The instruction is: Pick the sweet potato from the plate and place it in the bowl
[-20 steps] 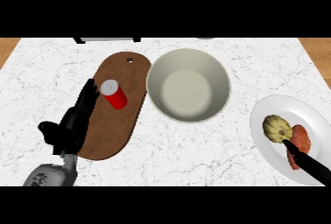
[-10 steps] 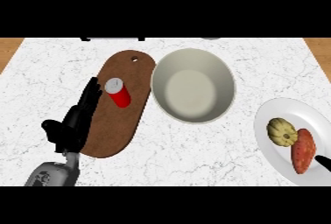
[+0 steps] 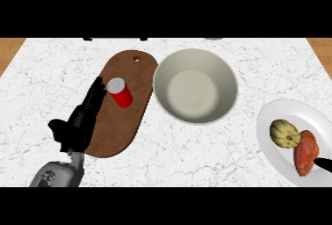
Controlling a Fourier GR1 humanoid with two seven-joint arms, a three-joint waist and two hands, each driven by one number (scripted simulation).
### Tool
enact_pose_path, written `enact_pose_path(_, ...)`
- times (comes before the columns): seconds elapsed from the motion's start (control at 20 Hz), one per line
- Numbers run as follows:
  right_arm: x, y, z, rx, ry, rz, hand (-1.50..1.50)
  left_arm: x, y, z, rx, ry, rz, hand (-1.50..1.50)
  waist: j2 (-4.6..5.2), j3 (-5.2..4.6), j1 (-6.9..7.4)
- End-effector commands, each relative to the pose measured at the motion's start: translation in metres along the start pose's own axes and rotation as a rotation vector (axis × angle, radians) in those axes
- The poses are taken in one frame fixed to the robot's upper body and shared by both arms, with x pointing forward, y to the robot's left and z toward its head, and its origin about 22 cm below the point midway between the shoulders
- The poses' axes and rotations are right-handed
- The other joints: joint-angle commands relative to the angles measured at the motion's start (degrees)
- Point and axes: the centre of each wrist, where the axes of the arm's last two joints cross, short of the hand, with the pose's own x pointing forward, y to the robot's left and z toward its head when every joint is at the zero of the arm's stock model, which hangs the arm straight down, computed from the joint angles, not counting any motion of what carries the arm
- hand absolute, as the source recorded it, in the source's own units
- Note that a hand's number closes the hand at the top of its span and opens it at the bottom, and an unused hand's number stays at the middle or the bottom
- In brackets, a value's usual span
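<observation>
The orange-brown sweet potato lies on the white plate at the right edge, next to a pale yellow squash. Only a small black part of my right hand shows at the right edge, touching the sweet potato's lower end. The beige bowl stands in the middle of the counter with nothing in it. My left hand rests open at the left, fingers straight and pointing up along the edge of the cutting board.
A brown wooden cutting board lies left of the bowl, and a red can stands on it beside my left hand's fingers. The counter is white marble, with wood showing at both far corners.
My right hand has drawn back toward the lower right edge, uncovering most of the sweet potato. The left hand has stayed in place.
</observation>
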Motion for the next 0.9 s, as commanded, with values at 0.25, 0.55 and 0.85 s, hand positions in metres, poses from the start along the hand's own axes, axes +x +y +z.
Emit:
enact_pose_path(0.25, -0.022, 0.024, -0.012, 0.104, 0.081, 0.005, -1.50, -0.005, -0.002, 0.001, 0.012, 0.025, 0.009, 0.00, -0.03, 0.05, -0.10)
enact_pose_path(0.55, -0.030, 0.017, 0.002, 0.091, 0.002, -0.042, -1.50, 0.002, -0.006, -0.009, 0.010, -0.014, 0.009, 0.00, -0.06, 0.04, -0.32)
enact_pose_path(0.85, -0.046, 0.014, 0.012, 0.096, -0.019, -0.142, -1.50, 0.004, 0.010, 0.008, 0.016, -0.004, -0.009, 0.00, -0.10, 0.05, -0.20)
